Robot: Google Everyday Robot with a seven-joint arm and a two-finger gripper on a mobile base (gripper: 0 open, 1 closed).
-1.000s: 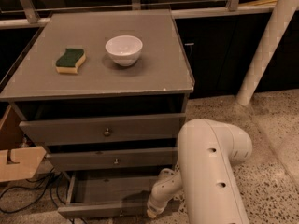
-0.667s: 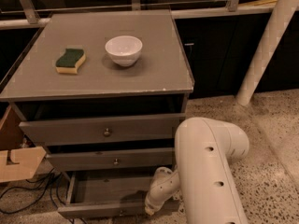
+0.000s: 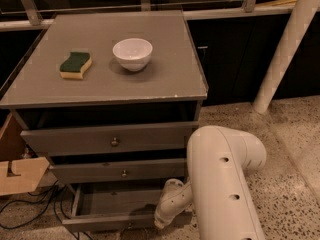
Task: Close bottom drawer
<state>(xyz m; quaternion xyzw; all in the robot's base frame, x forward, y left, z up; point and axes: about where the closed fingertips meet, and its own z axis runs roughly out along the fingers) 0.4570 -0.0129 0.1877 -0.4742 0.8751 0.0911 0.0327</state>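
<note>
Three drawers: stacked in one grey cabinet, each with a small round knob at the centre of its front.
Bottom drawer (image 3: 120, 206): stood pulled out at the foot of the cabinet, at 6 o'clock of the other two; its slim front panel ran along the lower edge of the view.
Inside the bottom drawer: grey floor and grey side walls showed bare; its right-hand part was hidden behind the arm.
Middle drawer (image 3: 120, 173): lay directly above, at 12 o'clock of the open box, with a dark gap over its front.
Top drawer (image 3: 110, 141): the tallest front, just under the counter, also with a dark gap above it.
End effector (image 3: 161, 219): was low at the right end of the bottom drawer's front, at about 4 o'clock of the drawer box; it was partly open; whether it touched the panel could not be told.
Arm (image 3: 225, 184): a thick white link filled the area at 3 o'clock of the drawers, its wrist reaching down to 7 o'clock.
Counter (image 3: 100, 89): the cabinet's flat grey top.
Bowl (image 3: 132, 53): white, upright on the counter, its white inside bare.
Sponge (image 3: 75, 65): green over yellow, lay flat at 9 o'clock of the bowl, apart from it.
Cardboard box (image 3: 17, 174): stood on the floor at 9 o'clock of the cabinet, beside dark cables (image 3: 30, 206).
</note>
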